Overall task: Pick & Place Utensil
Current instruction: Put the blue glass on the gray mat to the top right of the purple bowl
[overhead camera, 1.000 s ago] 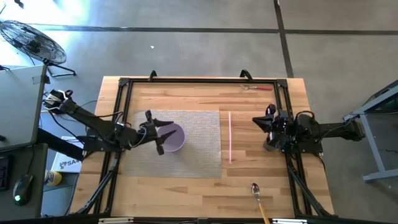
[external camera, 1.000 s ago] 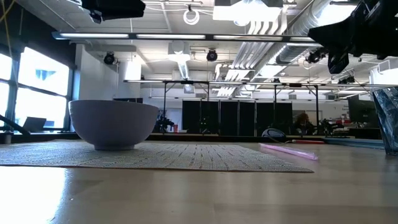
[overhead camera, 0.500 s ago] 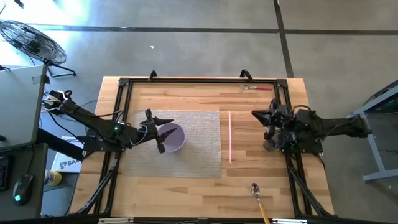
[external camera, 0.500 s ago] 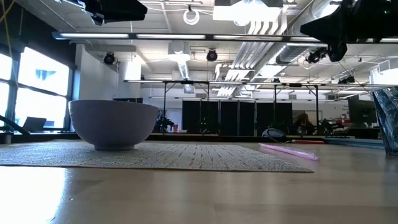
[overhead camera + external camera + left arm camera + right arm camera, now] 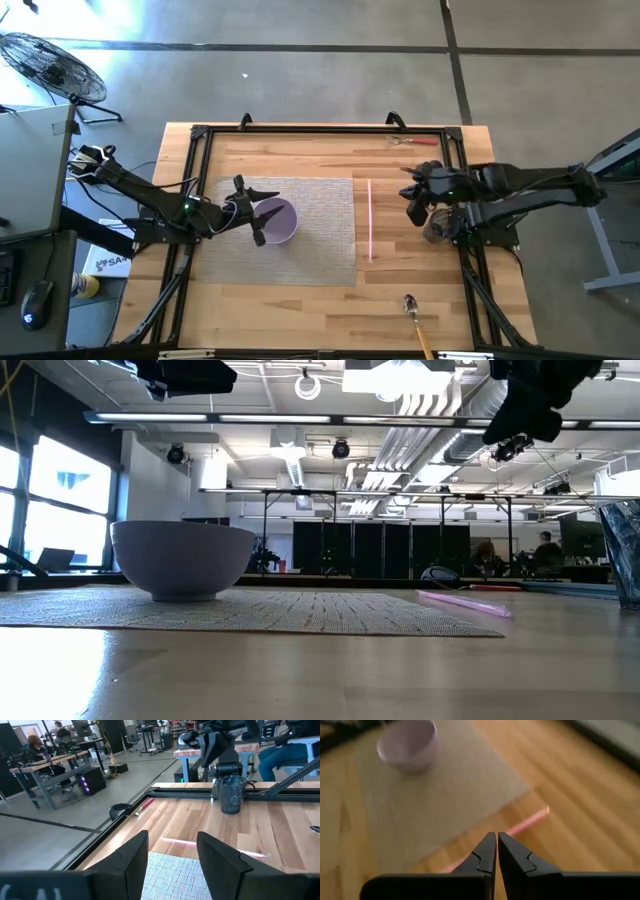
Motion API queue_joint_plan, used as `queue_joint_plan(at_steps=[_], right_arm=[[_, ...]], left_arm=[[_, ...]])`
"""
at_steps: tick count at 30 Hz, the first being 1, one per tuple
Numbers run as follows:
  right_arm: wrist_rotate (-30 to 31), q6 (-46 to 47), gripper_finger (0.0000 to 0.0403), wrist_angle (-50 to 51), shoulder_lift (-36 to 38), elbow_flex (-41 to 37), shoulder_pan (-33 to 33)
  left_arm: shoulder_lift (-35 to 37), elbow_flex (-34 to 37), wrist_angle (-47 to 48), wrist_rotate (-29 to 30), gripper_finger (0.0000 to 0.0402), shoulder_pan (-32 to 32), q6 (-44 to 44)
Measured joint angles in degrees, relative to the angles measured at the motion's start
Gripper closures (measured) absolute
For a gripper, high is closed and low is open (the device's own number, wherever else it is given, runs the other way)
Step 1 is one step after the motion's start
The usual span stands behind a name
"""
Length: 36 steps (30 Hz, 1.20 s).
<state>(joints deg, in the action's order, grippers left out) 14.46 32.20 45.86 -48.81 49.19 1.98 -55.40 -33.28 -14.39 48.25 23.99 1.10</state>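
Right gripper (image 5: 497,851), fingers nearly closed w/ nothing held, aims at pink straw (image 5: 370,220) just ahead, probably to approach it. Left gripper (image 5: 258,213), partly open, waits over bowl (image 5: 277,221).

Both arms are dark, close to black, built from slim straight links joined by thicker rounded joints. The left arm (image 5: 150,200) has pale cabling bunched at its outer end and a small green light partway along. Its hand (image 5: 172,857) ends in two broad, flat black fingers (image 5: 132,857) with angled, faceted faces and bevelled inner edges. The right arm (image 5: 530,190) looks bulkier near the wrist, with dark cables looped beside it. Its hand (image 5: 497,847) has two matte black fingers (image 5: 485,852) tapering to narrow pointed tips, each with a small notch on the inner edge.
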Motion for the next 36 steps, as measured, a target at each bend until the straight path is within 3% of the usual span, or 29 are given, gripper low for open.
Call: queue_joint_plan(at_steps=[6,11,24,36], right_arm=[[-8.9,9.5,0.0391,24.4,-9.8,11.5,0.0],[-18.1,17.2,0.0391,38.2,-13.7,12.1,0.0],[-17.8,20.3,0.0391,35.2,-13.8,-1.0,0.0],[-13.1,17.4,0.0391,26.5,-13.8,-1.8,0.0]], left_arm=[[0.0,0.0,0.0,0.0,0.0236,0.0,0.0],[0.0,0.0,0.0,0.0,0.0236,0.0,0.0],[0.0,0.0,0.0,0.0,0.0236,0.0,0.0],[0.0,0.0,0.0,0.0,0.0236,0.0,0.0]])
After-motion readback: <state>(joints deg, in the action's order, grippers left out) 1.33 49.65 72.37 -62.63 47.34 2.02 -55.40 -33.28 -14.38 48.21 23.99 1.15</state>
